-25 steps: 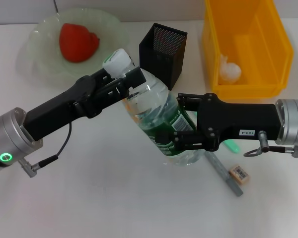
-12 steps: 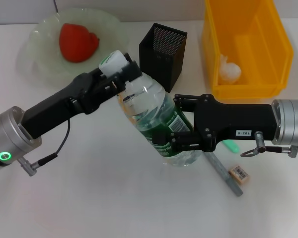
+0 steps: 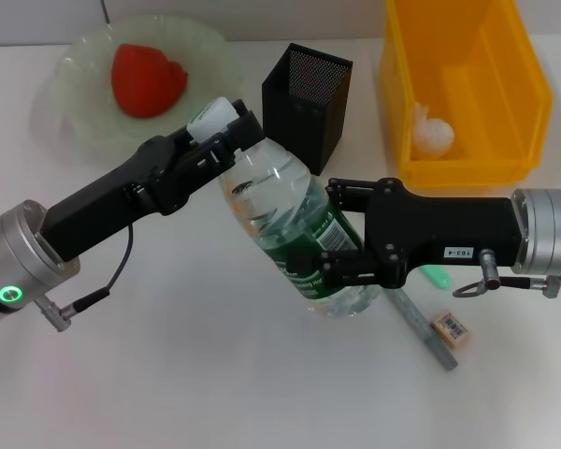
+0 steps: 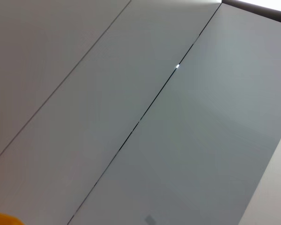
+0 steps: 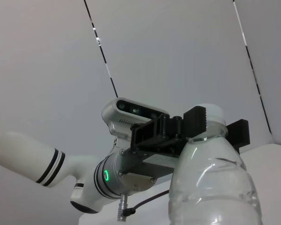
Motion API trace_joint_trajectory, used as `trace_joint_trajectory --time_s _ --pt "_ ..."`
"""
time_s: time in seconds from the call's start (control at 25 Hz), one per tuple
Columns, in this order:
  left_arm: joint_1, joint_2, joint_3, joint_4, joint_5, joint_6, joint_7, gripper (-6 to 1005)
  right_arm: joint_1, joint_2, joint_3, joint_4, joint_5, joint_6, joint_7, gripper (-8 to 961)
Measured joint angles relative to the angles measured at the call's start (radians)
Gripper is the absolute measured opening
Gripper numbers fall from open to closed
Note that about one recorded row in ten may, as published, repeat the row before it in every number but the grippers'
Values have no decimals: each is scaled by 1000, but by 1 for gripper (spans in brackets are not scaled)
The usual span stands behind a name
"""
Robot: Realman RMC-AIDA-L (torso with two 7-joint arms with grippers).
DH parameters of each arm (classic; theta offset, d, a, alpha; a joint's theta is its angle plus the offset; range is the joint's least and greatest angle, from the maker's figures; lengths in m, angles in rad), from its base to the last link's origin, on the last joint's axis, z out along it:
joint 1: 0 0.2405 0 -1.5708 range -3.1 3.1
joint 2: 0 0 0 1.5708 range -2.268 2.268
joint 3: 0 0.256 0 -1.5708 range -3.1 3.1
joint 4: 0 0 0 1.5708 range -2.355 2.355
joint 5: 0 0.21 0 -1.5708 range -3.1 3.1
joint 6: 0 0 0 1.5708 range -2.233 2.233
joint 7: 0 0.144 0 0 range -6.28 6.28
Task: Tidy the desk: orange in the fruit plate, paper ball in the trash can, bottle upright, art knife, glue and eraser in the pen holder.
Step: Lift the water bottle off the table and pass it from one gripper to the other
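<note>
The clear bottle (image 3: 280,210) with its green label leans over the table, white cap toward the far left and base low near the middle. My left gripper (image 3: 226,131) is shut on its cap and neck. Around the labelled lower body my right gripper (image 3: 332,229) is shut. In the right wrist view the bottle (image 5: 215,187) rises to the left gripper (image 5: 196,126) clamped at the cap. The orange (image 3: 148,79) lies in the fruit plate (image 3: 75,103). The paper ball (image 3: 432,131) sits in the trash can (image 3: 533,84). The pen holder (image 3: 306,98) stands behind the bottle.
A grey art knife (image 3: 428,332) and the eraser (image 3: 451,329) lie on the table below my right arm. A green glue stick (image 3: 437,276) pokes out from under that arm. The left wrist view shows only grey panels.
Both grippers keep their hold. The bottle's neck has shifted slightly left and the bottle leans a little more than a second ago.
</note>
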Motion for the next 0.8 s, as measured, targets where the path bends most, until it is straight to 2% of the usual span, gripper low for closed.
trace_joint_trajectory --time_s 0.52,0.68,0.8 --pt "-8 4 4 7 8 1 -8 457 10 -7 5 24 7 -19 41 771" --pt "-19 6 32 10 12 -4 -9 462 18 -11 5 12 -4 -19 92 771" --pt "-20 8 41 17 13 -7 -8 465 28 -13 7 7 -35 -17 123 841"
